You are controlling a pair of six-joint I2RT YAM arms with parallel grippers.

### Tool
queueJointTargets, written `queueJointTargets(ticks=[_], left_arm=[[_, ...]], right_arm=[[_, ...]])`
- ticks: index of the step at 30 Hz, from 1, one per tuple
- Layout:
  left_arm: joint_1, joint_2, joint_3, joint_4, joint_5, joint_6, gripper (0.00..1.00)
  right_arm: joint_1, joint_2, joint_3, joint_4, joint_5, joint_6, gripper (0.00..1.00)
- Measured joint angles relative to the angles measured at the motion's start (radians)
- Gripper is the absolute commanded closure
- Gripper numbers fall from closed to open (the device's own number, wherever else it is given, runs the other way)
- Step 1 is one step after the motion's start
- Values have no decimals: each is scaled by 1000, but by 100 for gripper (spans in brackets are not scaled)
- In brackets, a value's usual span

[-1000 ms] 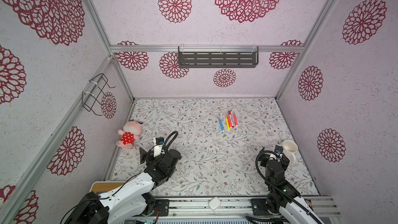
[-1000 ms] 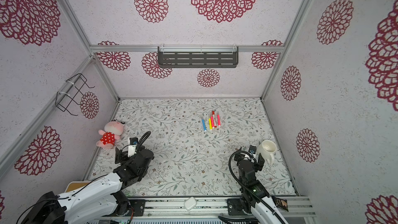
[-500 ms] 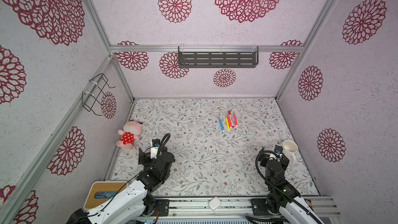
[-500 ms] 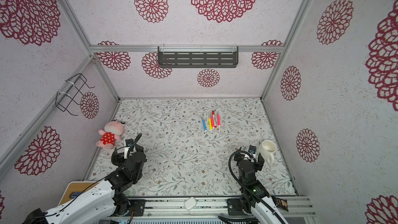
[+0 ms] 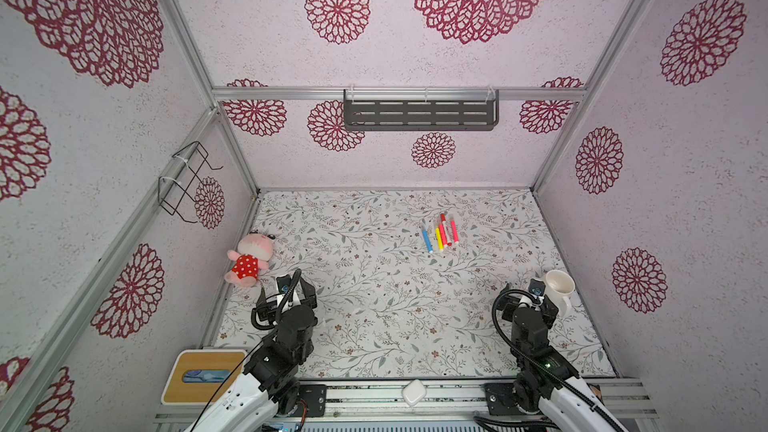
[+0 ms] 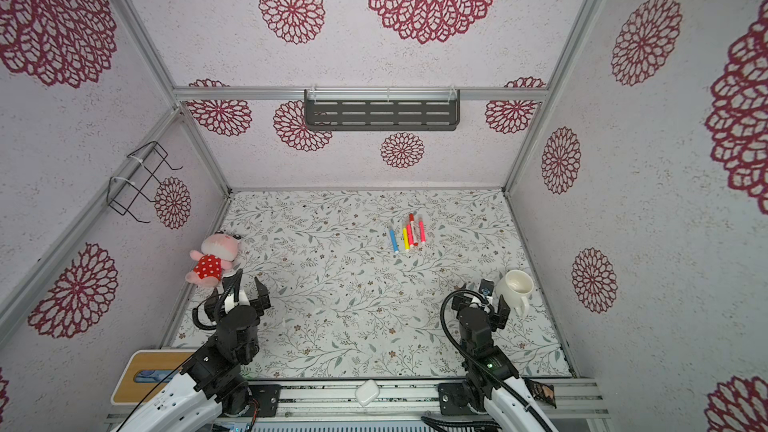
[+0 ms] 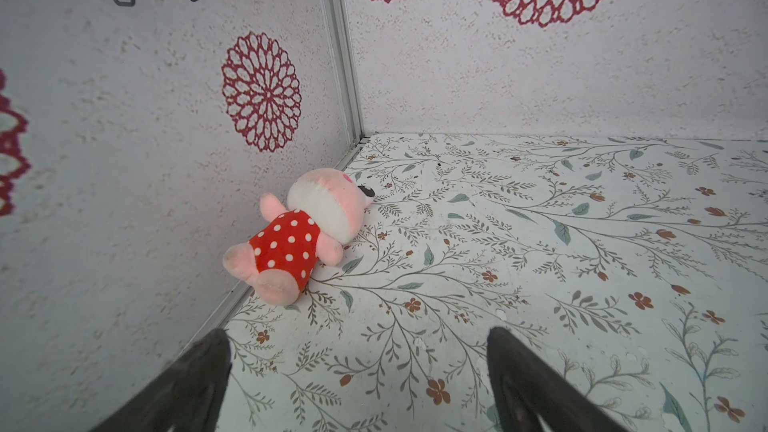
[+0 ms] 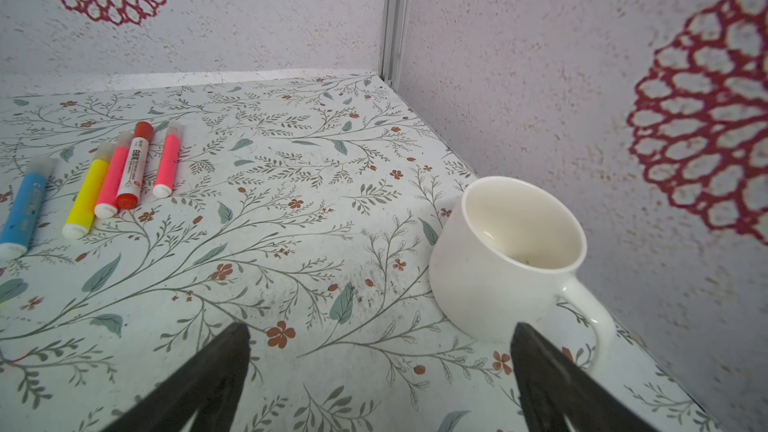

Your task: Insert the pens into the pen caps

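1. Status of the left gripper: I read its jaws as spread wide with nothing between them; only bare table shows in the gap. It sits at the near left of the table and points toward the far left corner. A plush toy in a red dotted dress lies there against the left wall, clear of the fingers.

2. Status of the right gripper: the jaws are likewise spread wide and empty. It sits at the near right, just beside a white mug. The mug stands upright with its handle toward the near side. I cannot tell whether a finger touches that handle.

3. Location of the pens: in both top views all five lie side by side on the table, right of centre and toward the far half, well apart from both grippers. From left to right I see the blue pen, yellow pen, a pink pen, the red-and-white pen and a second pink pen. The blue one lies slightly apart from the rest.

4. Location of the pen caps: in the right wrist view each pen carries a cap on its far end. Four are see-through whitish and one is red.
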Motion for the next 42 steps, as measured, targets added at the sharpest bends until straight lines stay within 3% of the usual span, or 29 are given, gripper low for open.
queueJointTargets(ticks=[21,42], left_arm=[[66,39,-28,126,60,59,2],[180,160,-60,354,169,119,3]], right_arm=[[-43,328,0,319,16,-89,1],[-150,457,1,478,-64,-100,1]])
